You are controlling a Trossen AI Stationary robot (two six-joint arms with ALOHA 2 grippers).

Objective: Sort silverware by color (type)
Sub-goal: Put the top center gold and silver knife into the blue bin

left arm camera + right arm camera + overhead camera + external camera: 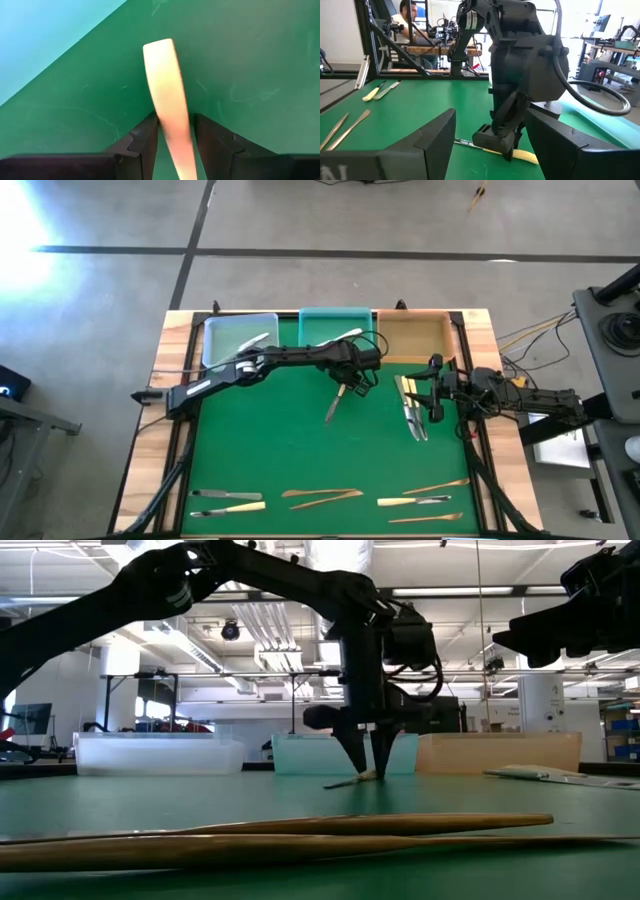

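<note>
A cream-handled utensil (pixel 335 408) lies on the green mat (pixel 270 450) at mid-table, just in front of the teal tray (pixel 335 326). In the left wrist view its pale handle (pixel 165 95) runs up between the two dark fingers (pixel 145 140), which flank it closely; the left gripper (pixel 347 388) is set down around the handle, and whether the pads already press it cannot be told. In the low view the fingertips are seen at the mat with the pale handle lying flat between them, so the piece is judged to be at the point of pick-up, not yet lifted.

A cream utensil (pixel 345 335) already rests in the teal tray and another pale one (pixel 250 342) in the clear tray (pixel 238 338), while the tan tray (pixel 412 335) appears empty; the trays are lined along the far edge, presumably one per colour.

The right gripper (pixel 436 392) is held partly open near a small cluster of silver pieces (pixel 414 418) to the right, apparently waiting.

Along the near edge more silverware is spread: silver and cream pieces (pixel 228 500) at the left, wooden ones (pixel 322 497) in the middle, a mixed group (pixel 425 498) at the right.

The mat covers a wooden table (pixel 150 440) on a grey concrete floor. Beyond it lies a workshop with benches, racks and ceiling lights, and a seated person (pixel 406 20) is visible.
</note>
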